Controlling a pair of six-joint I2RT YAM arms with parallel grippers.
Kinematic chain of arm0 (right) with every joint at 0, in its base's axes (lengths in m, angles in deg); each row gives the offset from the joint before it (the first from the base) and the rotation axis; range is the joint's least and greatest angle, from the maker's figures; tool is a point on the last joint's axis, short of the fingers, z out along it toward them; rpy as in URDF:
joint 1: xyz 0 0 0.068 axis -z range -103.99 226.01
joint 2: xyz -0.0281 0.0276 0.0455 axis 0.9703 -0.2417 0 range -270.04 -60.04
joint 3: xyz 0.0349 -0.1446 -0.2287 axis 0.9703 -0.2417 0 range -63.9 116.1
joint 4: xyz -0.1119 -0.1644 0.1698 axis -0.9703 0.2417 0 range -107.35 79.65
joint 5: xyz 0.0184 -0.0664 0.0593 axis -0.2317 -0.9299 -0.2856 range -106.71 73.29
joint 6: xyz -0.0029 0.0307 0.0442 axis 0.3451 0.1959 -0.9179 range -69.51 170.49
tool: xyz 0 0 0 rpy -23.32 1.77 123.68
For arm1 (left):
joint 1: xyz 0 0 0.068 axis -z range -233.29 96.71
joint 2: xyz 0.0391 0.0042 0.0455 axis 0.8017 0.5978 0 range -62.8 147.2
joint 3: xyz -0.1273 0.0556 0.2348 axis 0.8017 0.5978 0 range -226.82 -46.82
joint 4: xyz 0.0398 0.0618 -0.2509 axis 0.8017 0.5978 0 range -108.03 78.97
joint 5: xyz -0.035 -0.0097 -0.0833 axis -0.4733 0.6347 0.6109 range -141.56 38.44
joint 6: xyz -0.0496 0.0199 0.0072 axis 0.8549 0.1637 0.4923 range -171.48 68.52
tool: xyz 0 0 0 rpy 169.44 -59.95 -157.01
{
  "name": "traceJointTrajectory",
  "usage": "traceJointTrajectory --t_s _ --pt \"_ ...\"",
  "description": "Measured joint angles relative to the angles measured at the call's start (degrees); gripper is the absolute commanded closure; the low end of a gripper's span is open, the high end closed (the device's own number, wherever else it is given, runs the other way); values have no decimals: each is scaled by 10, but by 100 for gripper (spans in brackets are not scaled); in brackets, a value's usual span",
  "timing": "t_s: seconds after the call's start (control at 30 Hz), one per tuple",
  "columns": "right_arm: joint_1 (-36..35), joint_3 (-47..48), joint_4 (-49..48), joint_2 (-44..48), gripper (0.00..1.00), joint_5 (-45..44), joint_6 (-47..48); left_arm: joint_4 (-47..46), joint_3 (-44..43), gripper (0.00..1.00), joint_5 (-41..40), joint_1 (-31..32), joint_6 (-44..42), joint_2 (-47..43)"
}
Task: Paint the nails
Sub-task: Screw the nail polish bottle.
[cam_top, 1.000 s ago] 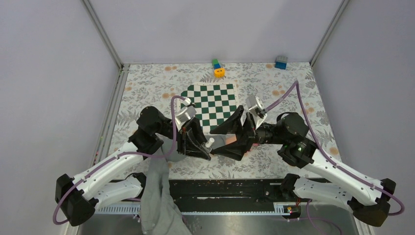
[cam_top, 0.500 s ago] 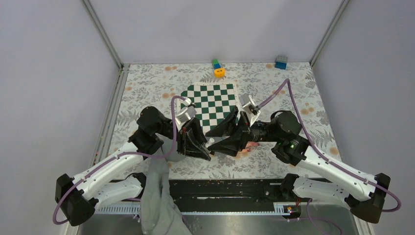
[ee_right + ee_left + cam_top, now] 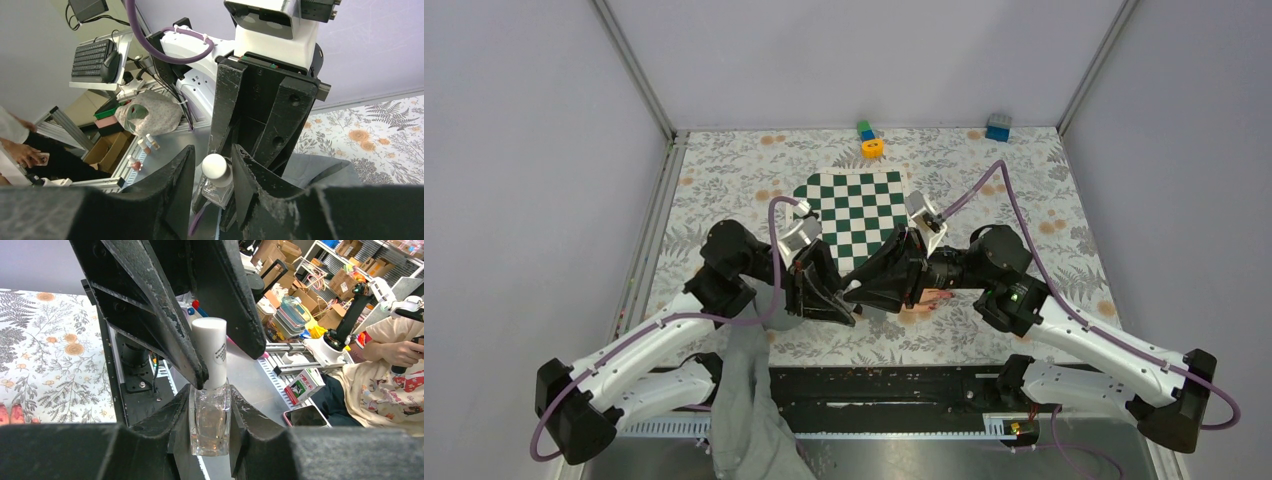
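While the top view and the left wrist view show the nails (image 3: 937, 300), on a pink hand (image 3: 926, 295) lying on the desk (image 3: 724, 170) under the right arm, the wrist views show a clear bottle (image 3: 210, 427). The left claw (image 3: 210, 412) pinches its glass body. The right claw (image 3: 214, 152) stands narrowly spread around its white cap (image 3: 216, 167); whether it touches, I cannot tell.

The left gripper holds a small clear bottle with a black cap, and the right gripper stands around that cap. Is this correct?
Only the colour is wrong: the cap is white, as the left wrist view shows. The left gripper does hold the clear bottle, and the right gripper stands around the cap.
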Motion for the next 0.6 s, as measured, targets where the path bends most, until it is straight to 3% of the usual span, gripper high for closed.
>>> traceJointTrajectory --t_s 0.27,0.6 --pt "0 0 0 -1 72 -1 -1 3 2 100 -13 0 -12 -10" --pt "0 0 12 -4 95 -12 6 32 7 100 -32 -2 -35 -24"
